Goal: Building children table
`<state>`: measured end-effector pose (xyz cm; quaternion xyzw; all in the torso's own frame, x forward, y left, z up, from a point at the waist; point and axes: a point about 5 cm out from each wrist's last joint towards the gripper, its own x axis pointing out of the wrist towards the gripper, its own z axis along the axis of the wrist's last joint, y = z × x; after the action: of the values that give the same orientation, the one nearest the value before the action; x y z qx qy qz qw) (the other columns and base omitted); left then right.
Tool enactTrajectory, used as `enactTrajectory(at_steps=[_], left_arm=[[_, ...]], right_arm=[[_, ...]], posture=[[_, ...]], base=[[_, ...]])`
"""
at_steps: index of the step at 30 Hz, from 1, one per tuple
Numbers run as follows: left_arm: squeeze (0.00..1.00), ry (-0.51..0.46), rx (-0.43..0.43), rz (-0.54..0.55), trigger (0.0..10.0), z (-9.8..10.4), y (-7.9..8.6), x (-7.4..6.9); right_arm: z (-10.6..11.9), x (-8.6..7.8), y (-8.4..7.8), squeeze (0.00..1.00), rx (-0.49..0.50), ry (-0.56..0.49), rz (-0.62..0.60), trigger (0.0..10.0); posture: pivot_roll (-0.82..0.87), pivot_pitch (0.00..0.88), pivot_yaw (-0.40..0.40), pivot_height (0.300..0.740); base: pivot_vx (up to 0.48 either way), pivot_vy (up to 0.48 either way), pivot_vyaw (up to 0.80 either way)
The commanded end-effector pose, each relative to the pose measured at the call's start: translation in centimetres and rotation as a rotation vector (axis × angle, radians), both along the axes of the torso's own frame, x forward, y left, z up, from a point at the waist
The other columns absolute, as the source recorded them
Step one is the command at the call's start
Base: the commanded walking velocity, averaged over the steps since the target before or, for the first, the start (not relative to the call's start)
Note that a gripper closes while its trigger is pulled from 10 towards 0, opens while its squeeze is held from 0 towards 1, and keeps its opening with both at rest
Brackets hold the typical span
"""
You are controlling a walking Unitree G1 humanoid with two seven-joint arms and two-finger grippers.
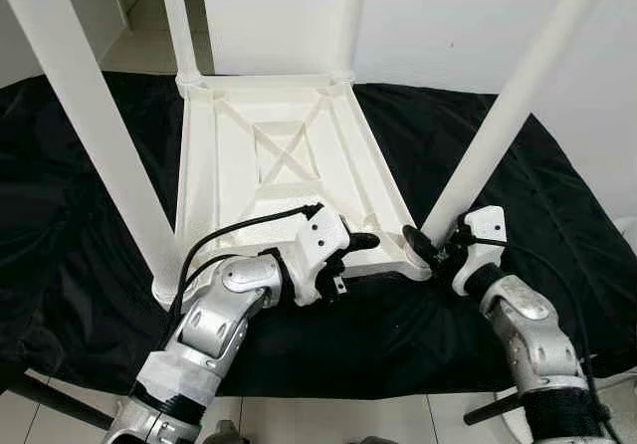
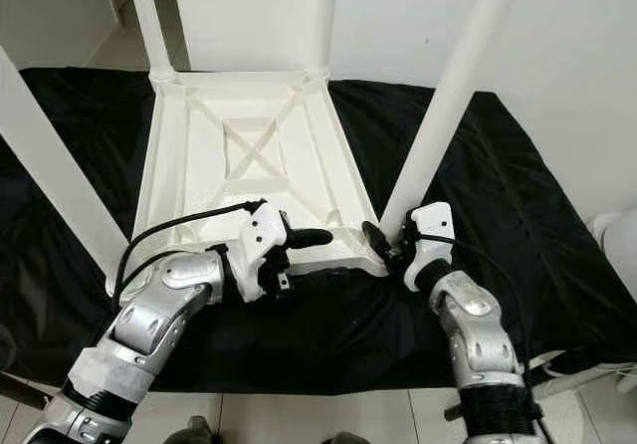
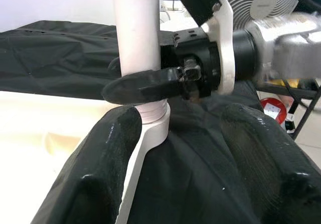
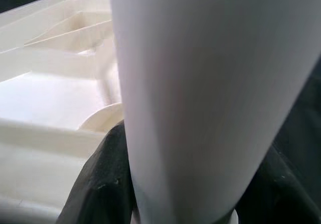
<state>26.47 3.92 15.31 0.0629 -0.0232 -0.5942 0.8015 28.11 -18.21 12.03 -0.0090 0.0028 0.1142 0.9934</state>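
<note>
Four white legs are seen rising from an upturned white tabletop [image 1: 289,165], which lies underside up on a black cloth [image 1: 498,195] across the middle of the left eye view. The tabletop's long axis runs from the lower centre of the frame toward the upper centre, its ribbed underside and crossed braces facing up. The near-right leg [image 1: 518,96] stands in its corner socket at lower centre right and slants up out of the upper right corner. The near-left leg [image 1: 95,125] climbs from the lower left toward the upper left corner, and the two far legs go up out of the top edge.

The right gripper [image 1: 430,248] is placed at the base of the near-right leg, at lower centre right; its fingers [image 3: 145,86] are closed around that leg just above the socket collar, as is plain in the left wrist view. The left gripper [image 1: 356,245] is held at the tabletop's near edge, just beside the same corner; its fingers [image 3: 103,169] are spread apart and nothing is held between them.
</note>
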Motion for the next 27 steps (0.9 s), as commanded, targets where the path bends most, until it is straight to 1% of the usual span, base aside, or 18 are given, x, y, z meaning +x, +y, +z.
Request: enactTrajectory(at_steps=[1,2,3,4,7,8,10,12,14,16,19,20,22,24,27], left_arm=[[0.0,0.006,0.001,0.02,10.0,0.0,-0.1,0.0],[0.0,0.006,0.002,0.022,10.0,0.0,-0.1,0.0],[0.0,0.005,0.003,0.025,10.0,-0.1,0.0,0.0],[0.0,0.005,0.003,0.025,10.0,-0.1,0.0,0.0],[0.0,0.003,0.009,0.035,10.0,-0.1,0.1,0.2],[0.0,0.003,0.009,0.035,10.0,-0.1,0.1,0.2],[0.0,0.0,0.012,0.039,10.0,-0.1,0.2,0.3],[0.0,0.0,0.012,0.041,10.0,0.0,0.3,0.3],[0.0,0.001,0.011,0.041,10.0,0.1,0.3,0.3],[0.0,0.002,0.012,0.038,10.0,0.1,0.3,0.3],[0.0,0.001,0.014,0.036,10.0,0.1,0.3,0.2],[0.0,0.001,0.013,0.038,10.0,0.1,0.3,0.3],[0.0,0.001,0.013,0.038,10.0,0.1,0.3,0.3],[0.0,0.001,0.011,0.04,10.0,0.2,0.3,0.3],[0.0,0.004,0.011,0.043,10.0,0.2,0.4,0.3]], right_arm=[[-0.9,-0.1,-1.0,0.0,-0.03,0.057,-0.127,10.0],[-1.1,-0.3,-0.9,0.0,-0.002,0.07,-0.206,10.0],[-1.3,-0.6,-0.2,0.0,-0.002,0.074,-0.26,10.0],[-1.3,-0.6,-0.2,0.0,-0.002,0.074,-0.26,10.0],[-1.7,-1.1,2.4,0.0,0.016,0.072,-0.386,10.0],[-1.7,-1.1,2.4,0.0,0.016,0.072,-0.386,10.0],[-1.5,-1.0,3.4,0.0,0.046,0.068,-0.434,10.0],[-1.2,-0.9,3.9,0.0,0.067,0.061,-0.453,10.0],[-0.9,-0.7,4.3,0.0,0.076,0.045,-0.434,10.0],[-0.5,-0.7,4.2,0.0,0.092,0.017,-0.402,10.0],[-0.4,-0.9,3.9,0.0,0.088,0.015,-0.414,10.0],[-0.3,-1.0,3.7,1.0,0.092,0.009,-0.411,10.0],[-0.3,-1.0,3.7,1.0,0.092,0.009,-0.411,10.0],[-0.1,-1.3,3.0,1.0,0.068,-0.004,-0.358,10.0],[-0.1,-1.7,2.5,1.0,0.042,-0.003,-0.282,10.0]], posture=[[0.02,0.0,-0.058,0.74],[0.02,0.0,-0.058,0.74],[0.02,0.0,-0.056,0.74],[0.02,0.0,-0.056,0.74],[0.02,0.0,-0.053,0.74],[0.02,0.0,-0.053,0.74],[0.03,0.0,-0.049,0.74],[0.03,0.003,-0.049,0.74],[0.02,0.005,-0.045,0.74],[0.02,0.008,-0.044,0.74],[0.02,0.009,-0.045,0.74],[0.03,0.011,-0.045,0.74],[0.03,0.011,-0.045,0.74],[0.02,0.014,-0.048,0.74],[0.02,0.014,-0.05,0.74]], base=[[0.0,0.0,0.0],[0.0,0.0,0.0],[0.0,0.0,0.0],[0.0,0.0,0.0],[0.0,0.0,0.0],[0.0,0.0,0.0],[0.0,0.0,0.0],[0.0,0.0,0.0],[0.0,0.0,0.0],[0.0,0.0,0.0],[0.0,0.0,0.0],[0.0,0.0,0.0],[0.0,0.0,0.0],[0.0,0.0,0.0],[0.0,0.0,0.0]])
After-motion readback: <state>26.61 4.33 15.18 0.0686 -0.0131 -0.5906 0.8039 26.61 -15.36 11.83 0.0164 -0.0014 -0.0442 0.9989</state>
